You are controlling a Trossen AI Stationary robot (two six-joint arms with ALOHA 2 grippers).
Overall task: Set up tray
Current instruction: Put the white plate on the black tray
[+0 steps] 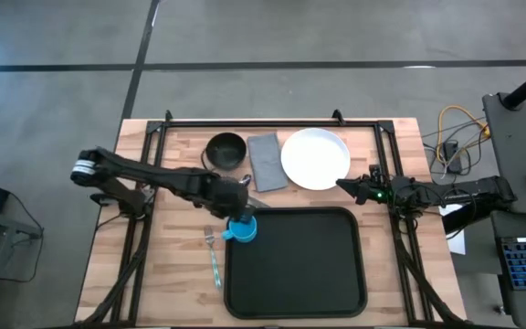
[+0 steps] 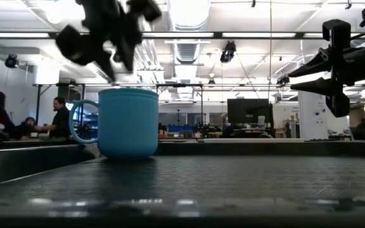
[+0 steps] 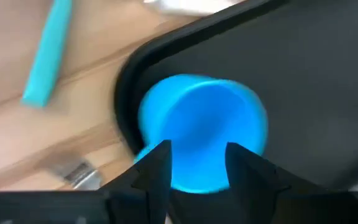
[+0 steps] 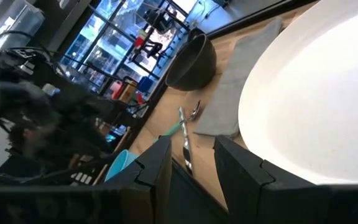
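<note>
Tray (image 1: 299,265), large, black, rectangular, raised rim, on wooden surface (image 1: 176,274): one item loaded.
Blue ceramic mug (image 1: 243,228) stands inside tray's corner; left gripper (image 1: 237,212) above it, fingers spread, apparently releasing. Right gripper (image 1: 347,188), fingers parted, beside round white plate (image 1: 315,158) beyond tray, likely fetching.

Mug (image 1: 242,229) in tray (image 1: 295,302) upper-left corner; fork (image 1: 214,257) left of tray; bowl (image 1: 226,149), napkin (image 1: 265,161), plate (image 1: 315,158) above tray.
</note>
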